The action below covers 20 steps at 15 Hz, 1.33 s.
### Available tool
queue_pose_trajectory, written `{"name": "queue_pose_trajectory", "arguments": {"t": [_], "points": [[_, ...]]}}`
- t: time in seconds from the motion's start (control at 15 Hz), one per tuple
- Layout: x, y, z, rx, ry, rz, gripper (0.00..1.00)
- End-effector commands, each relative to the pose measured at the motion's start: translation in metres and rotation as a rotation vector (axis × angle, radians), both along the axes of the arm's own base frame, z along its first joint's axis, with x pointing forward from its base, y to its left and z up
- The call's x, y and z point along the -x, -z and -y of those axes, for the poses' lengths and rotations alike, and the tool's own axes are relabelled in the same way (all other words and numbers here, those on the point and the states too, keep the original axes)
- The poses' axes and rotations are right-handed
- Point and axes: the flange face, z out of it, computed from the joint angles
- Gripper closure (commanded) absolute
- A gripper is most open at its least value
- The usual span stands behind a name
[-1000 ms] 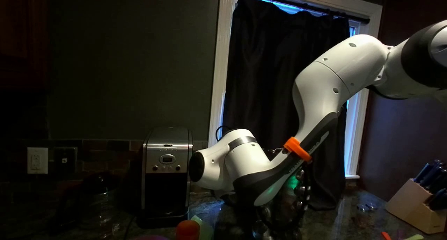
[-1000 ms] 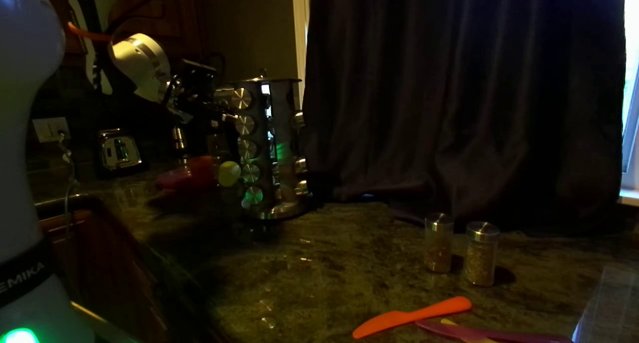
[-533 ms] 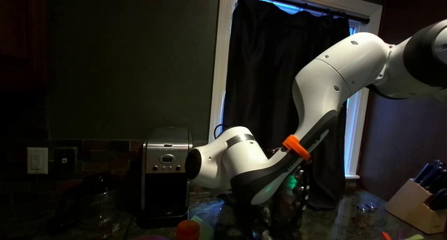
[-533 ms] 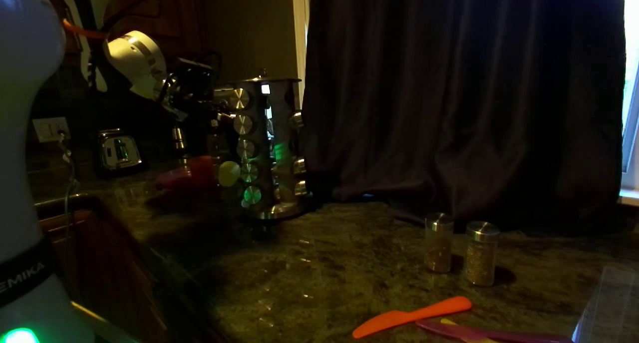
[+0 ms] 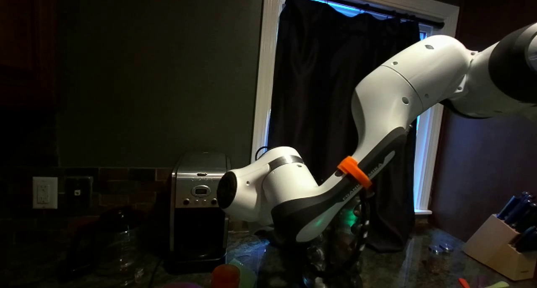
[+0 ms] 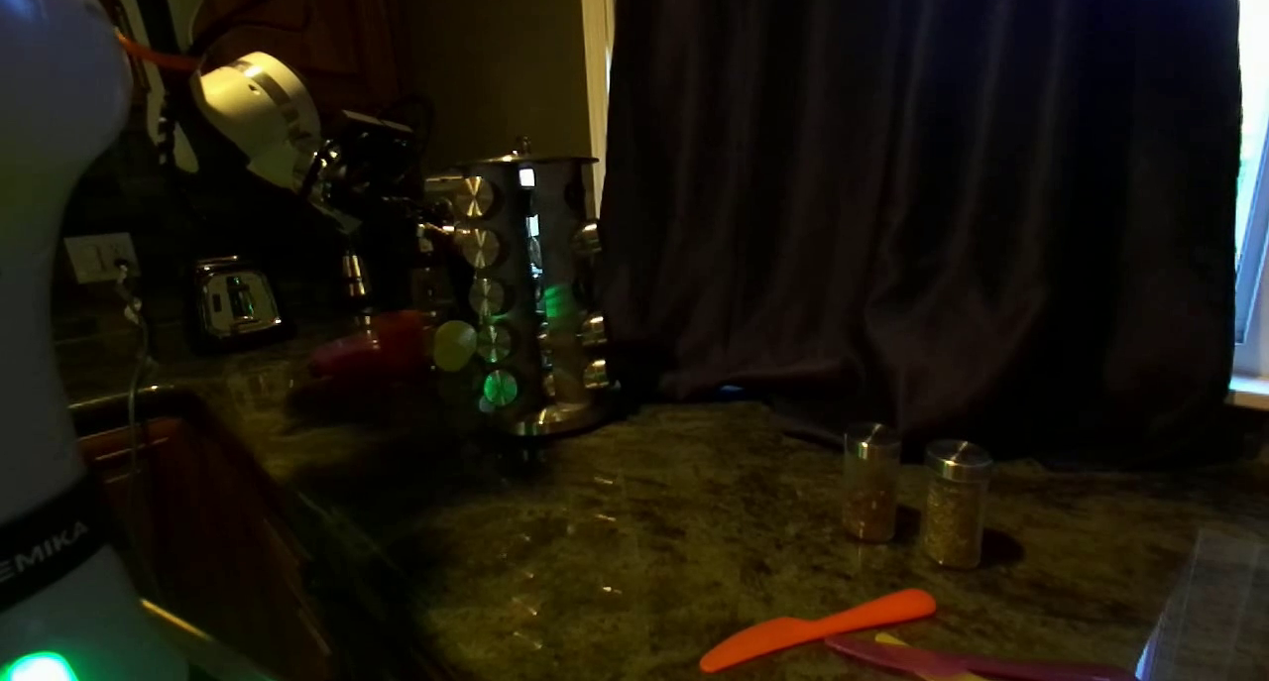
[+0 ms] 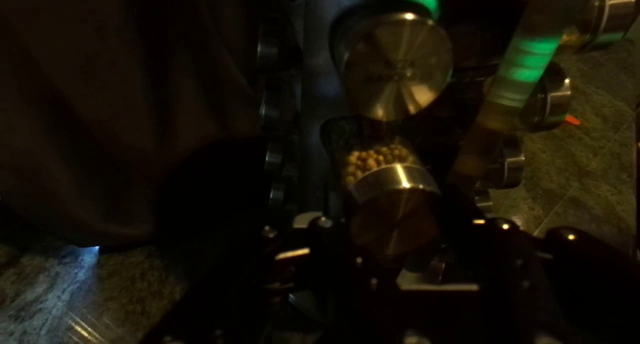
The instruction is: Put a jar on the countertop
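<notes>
A jar (image 7: 382,176) with a metal lid and round yellowish contents sits between my fingers in the wrist view, its lid toward the camera. My gripper (image 7: 395,226) looks shut on it, though the fingertips are very dark. The jar's far end still lies at the spice rack (image 6: 555,265), a steel carousel of lidded jars. In an exterior view my gripper (image 6: 431,215) is at the rack's left side, at upper height; the held jar is hard to make out there. The dark speckled countertop (image 6: 694,522) runs below. Two jars (image 6: 870,483) (image 6: 957,503) stand upright on it.
Orange (image 6: 818,629) and purple (image 6: 952,658) plastic knives lie on the counter. A red cup (image 6: 402,334) and steel toaster (image 6: 238,299) are behind the rack. A coffee maker (image 5: 201,204), knife block (image 5: 501,246) and dark curtain (image 6: 892,215) also stand around.
The arm has moved slightly leftward in both exterior views. The rack's jars have shifted slightly left, as if the rack turned a little.
</notes>
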Motion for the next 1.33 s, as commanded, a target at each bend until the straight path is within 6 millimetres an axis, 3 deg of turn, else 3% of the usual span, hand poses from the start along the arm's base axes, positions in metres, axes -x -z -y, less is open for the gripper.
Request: {"name": "queue_pose_trajectory", "arguments": {"t": [0.0, 1.0, 1.27], "points": [[0.006, -0.005, -0.018, -0.045, -0.012, 0.0, 0.74], [0.015, -0.021, -0.05, -0.093, -0.044, 0.018, 0.74], [0.02, -0.034, -0.062, -0.192, 0.039, -0.032, 0.74]]}}
